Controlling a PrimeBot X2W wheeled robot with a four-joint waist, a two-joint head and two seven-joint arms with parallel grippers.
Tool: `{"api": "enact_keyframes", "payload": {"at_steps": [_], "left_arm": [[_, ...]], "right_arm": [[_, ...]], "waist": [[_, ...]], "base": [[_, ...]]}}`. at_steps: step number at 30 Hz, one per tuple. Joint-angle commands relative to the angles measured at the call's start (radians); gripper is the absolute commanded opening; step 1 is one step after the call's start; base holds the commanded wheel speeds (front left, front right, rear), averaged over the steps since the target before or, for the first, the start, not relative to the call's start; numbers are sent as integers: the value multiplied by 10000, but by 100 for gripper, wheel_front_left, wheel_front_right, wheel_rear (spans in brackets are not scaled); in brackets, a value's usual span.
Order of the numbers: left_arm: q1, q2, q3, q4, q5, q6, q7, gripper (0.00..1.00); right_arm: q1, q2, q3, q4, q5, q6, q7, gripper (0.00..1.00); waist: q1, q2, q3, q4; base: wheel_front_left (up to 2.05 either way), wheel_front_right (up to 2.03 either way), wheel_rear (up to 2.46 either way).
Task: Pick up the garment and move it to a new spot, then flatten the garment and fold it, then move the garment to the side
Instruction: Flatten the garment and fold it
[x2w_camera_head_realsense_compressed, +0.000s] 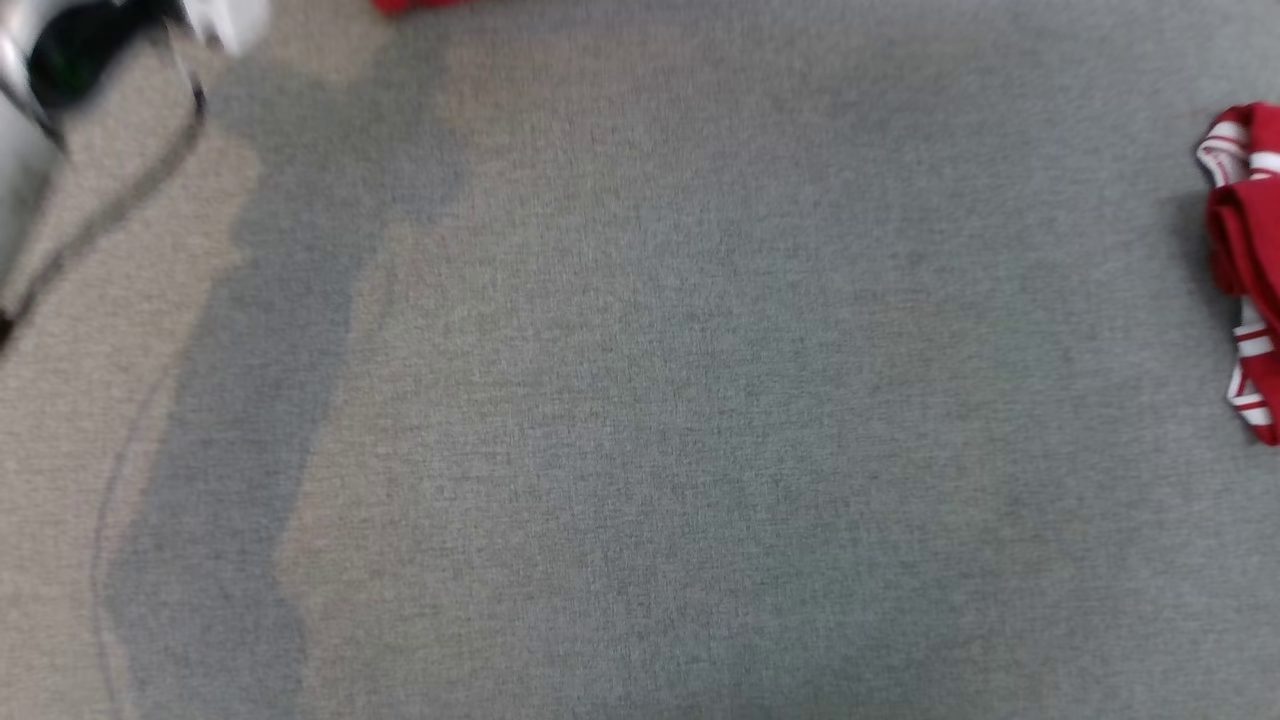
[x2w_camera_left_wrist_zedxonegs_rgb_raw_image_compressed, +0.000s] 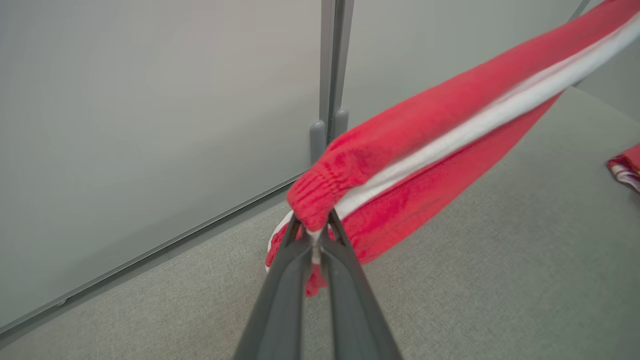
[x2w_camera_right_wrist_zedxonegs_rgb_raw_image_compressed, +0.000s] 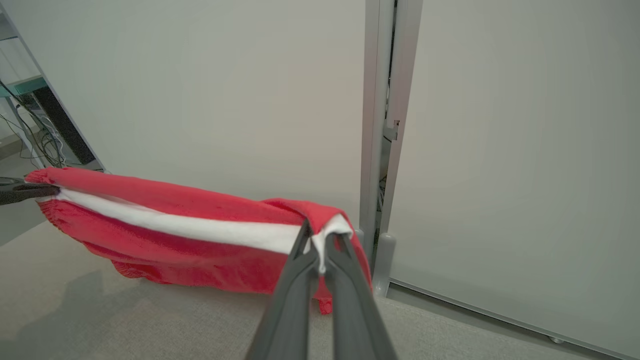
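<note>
Above the grey woven bench (x2w_camera_left_wrist_zedxonegs_rgb_raw_image_compressed: 500, 280), left fingers (x2w_camera_left_wrist_zedxonegs_rgb_raw_image_compressed: 285, 295) and right fingers (x2w_camera_right_wrist_zedxonegs_rgb_raw_image_compressed: 295, 295) each clench the red knit, white-striped garment (x2w_camera_left_wrist_zedxonegs_rgb_raw_image_compressed: 425, 125).

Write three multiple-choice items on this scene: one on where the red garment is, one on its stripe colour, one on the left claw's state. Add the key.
1. Where is the red garment?
A. Folded in a drawer.
B. Stretched between the left claw and the right claw.
C. Draped over a chair.

2. What colour is its long stripe?
A. White.
B. Blue.
C. Black.

3. What is the left claw's state?
A. Wide open.
B. Shut on the garment.
C. Shut on nothing.

Key:
1 B: each wrist view shows a claw pinching one end, with the cloth spanning between them.
2 A: a white band runs along the red cloth.
3 B: its fingers meet on the ribbed edge.
</note>
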Motion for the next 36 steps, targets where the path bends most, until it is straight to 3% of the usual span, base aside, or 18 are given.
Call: {"api": "enact_keyframes", "payload": {"at_steps": [1, 12, 23, 30, 34, 36], "left_arm": [[482, 161, -293, -181, -259, 6, -76, 0], [3897, 1248, -2231, -2253, -2086, 5, -331, 0], [6556, 2291, -2676, -4466, -4450, 153, 2241, 0], [7151, 2772, -2686, -5873, -5401, 860, 2853, 0], [6886, 2879, -2620, -6109, -5635, 1199, 3237, 0], [6370, 2812, -2441, -6004, -5999, 1382, 3884, 0]], "right_arm": [[478, -147, 229, -174, 229, -2, 16, 0], [3883, -1289, 1664, -1538, 1429, -2, 528, 0], [6733, -3087, 2066, -3525, 2481, -3, 2484, 0], [7659, -4025, 1535, -4493, 2570, -3, 3208, 0], [7513, -3940, 988, -4611, 2606, -3, 3691, 0], [6926, -3789, 525, -4304, 2663, -6, 4440, 0]], "waist": [[0, 0, -421, -38], [0, 0, -2644, -140], [0, 0, -4369, -114], [0, 0, -4607, -35], [0, 0, -4213, 118], [0, 0, -3624, 280]], "base": [[0, 0, 0], [0, 0, 0], [0, 0, 0], [0, 0, 0], [0, 0, 0], [0, 0, 0]]}}
